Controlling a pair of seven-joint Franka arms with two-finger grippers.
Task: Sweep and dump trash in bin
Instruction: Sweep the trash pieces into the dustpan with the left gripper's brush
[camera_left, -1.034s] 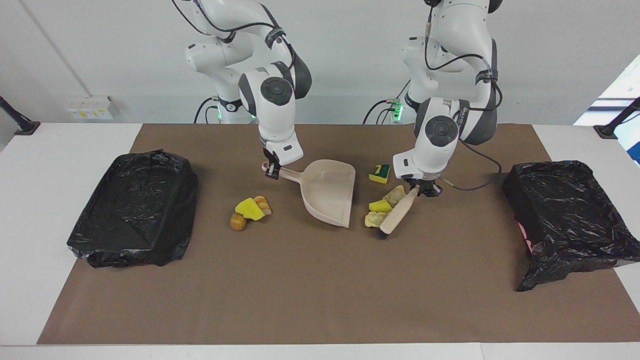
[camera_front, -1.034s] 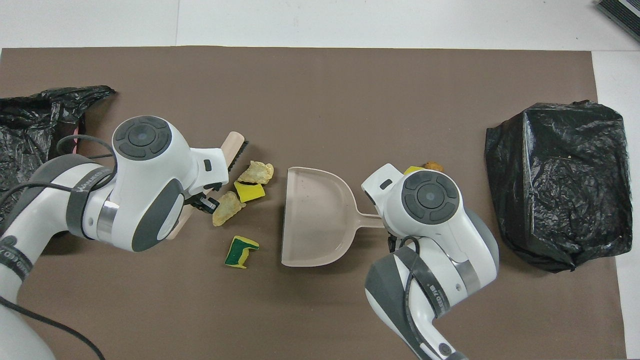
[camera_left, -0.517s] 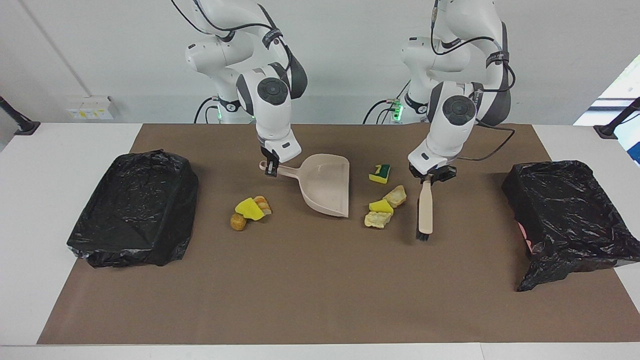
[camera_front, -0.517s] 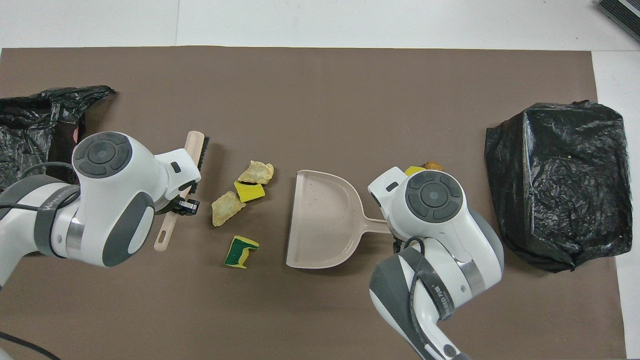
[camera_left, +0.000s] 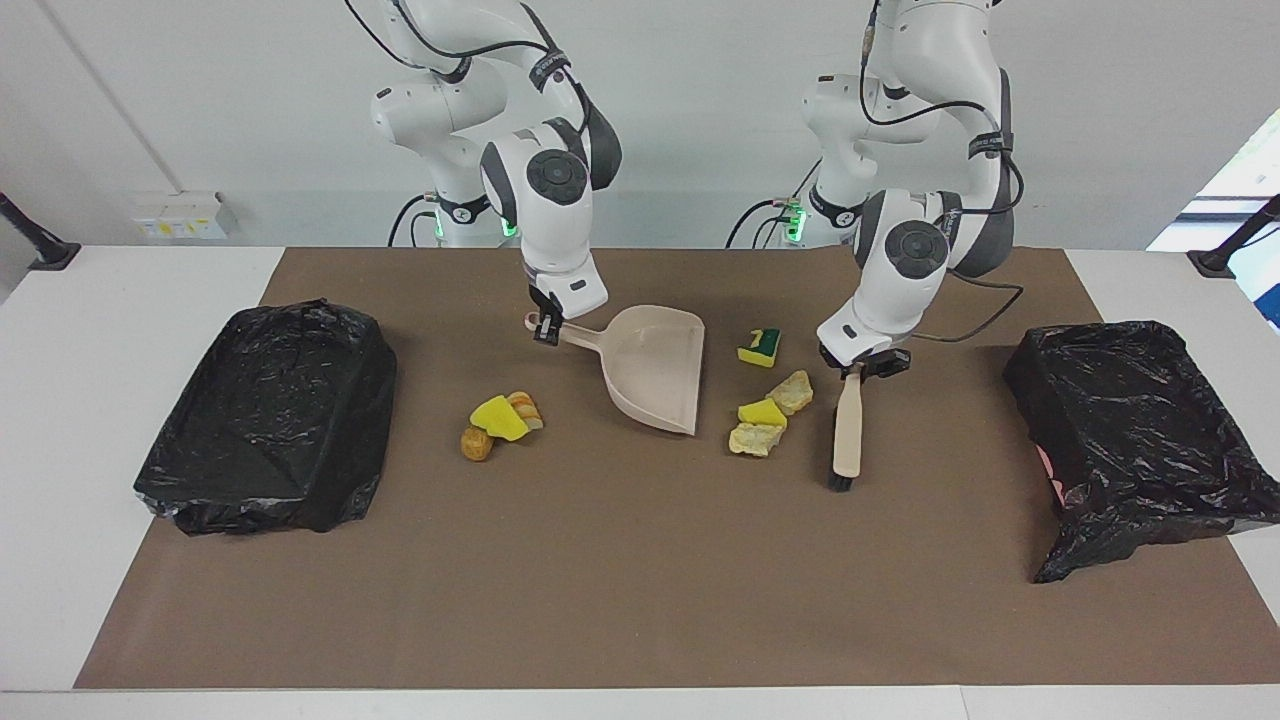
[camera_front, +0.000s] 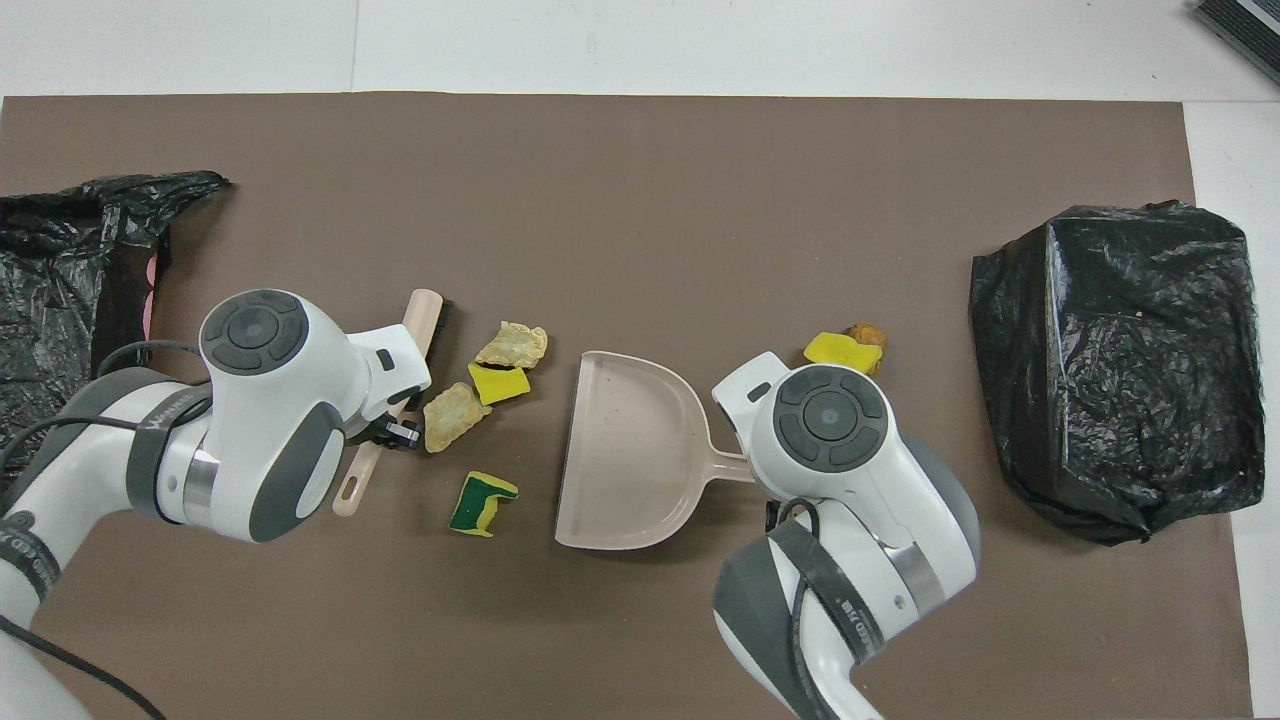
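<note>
Left claw (camera_left: 861, 365) is clamped on the handle of the brush (camera_left: 848, 425), over the mat toward the left arm's end; right claw (camera_left: 545, 331) is clamped on the thin handle tip of the dustpan (camera_left: 655, 365), mid-table. Brush is held low and slanted by its handle, bristle end down at the mat, just beside a cluster of scraps, with the scraps between it and the pan. Pan mouth faces that cluster with its lip low, so the setup reads as ready for a push of scraps into the pan. Judgement only.

Trash is all on the mat, none in the pan. One group lies between brush and pan: a pale crumbly chunk (camera_left: 757, 438), a yellow sponge wedge (camera_left: 760, 411), a tan crusty lump (camera_left: 794, 391), plus a green-backed sponge (camera_left: 761, 347) a bit nearer the robots. Second group sits beside the pan toward the right arm's end: a yellow sponge (camera_left: 498, 418) with brown bread-like lumps (camera_left: 476, 443) touching it.

Pan is smooth beige plastic, scoop-shaped, walls raised on three sides. Brush is beige with short black bristles. Sponges look soft and porous. Mat (camera_left: 620, 580) is matte brown. A bin (camera_left: 270, 415) at each end of the table, both lined with crinkly glossy black plastic bags, second bin (camera_left: 1140, 430) open-topped.
</note>
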